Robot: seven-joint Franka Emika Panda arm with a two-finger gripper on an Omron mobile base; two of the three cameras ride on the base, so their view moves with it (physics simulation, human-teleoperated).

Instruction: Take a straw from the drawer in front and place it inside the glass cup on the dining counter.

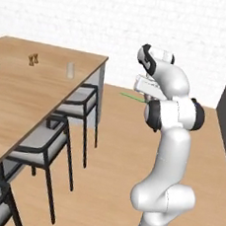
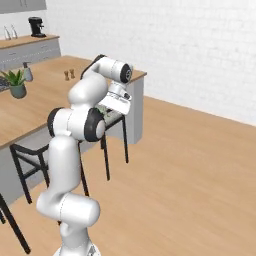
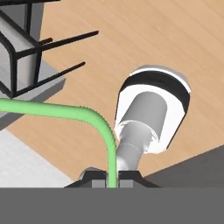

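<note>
Pinched between the closed gripper (image 3: 112, 176) tips is the straw (image 3: 65, 111), its long part bending away to the left. From the left base camera, the glass cup (image 1: 70, 70) stands on the dining counter (image 1: 33, 91) at the left, near its far edge, well apart from the hand at the right. I judge the carry needs the straw turned upright before lowering into the cup.
</note>
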